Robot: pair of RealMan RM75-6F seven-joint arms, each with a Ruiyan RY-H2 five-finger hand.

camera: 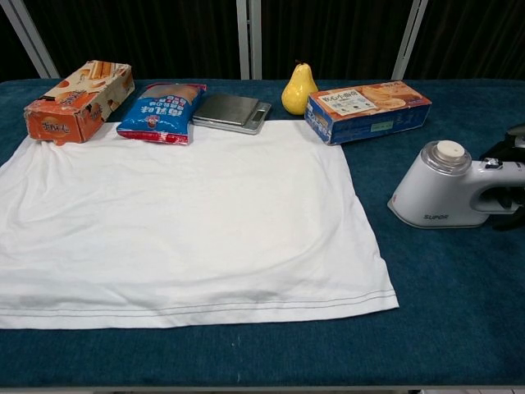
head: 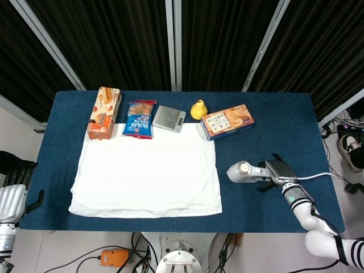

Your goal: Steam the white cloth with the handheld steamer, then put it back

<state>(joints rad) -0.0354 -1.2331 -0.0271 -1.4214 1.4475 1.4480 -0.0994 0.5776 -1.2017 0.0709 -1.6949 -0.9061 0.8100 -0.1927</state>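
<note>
**Head view and chest view: taking hold of the steamer**

Head view: the right hand [head: 277, 170] lies over the handle of the steamer [head: 243, 171], which stands on the blue table [head: 273, 119] just right of the white cloth [head: 147, 175]. Its fingers look wrapped around the handle, though the picture is too small to show whether the grasp is firm. The left hand [head: 12, 190] hangs off the table's left edge, fingers apart and holding nothing. To do this step well, I judge the grip should settle fully around the handle before lifting, and the cord trailing right should stay free of the wrist.

Chest view: the steamer [camera: 443, 195] is white and grey, with a round cap on top, resting flat on its base near the cloth's right edge but not touching it. The cloth [camera: 180, 222] lies spread and fairly smooth, with a stitched hem along the near side. Only dark fingers [camera: 507, 149] show at the frame's right edge.
</note>
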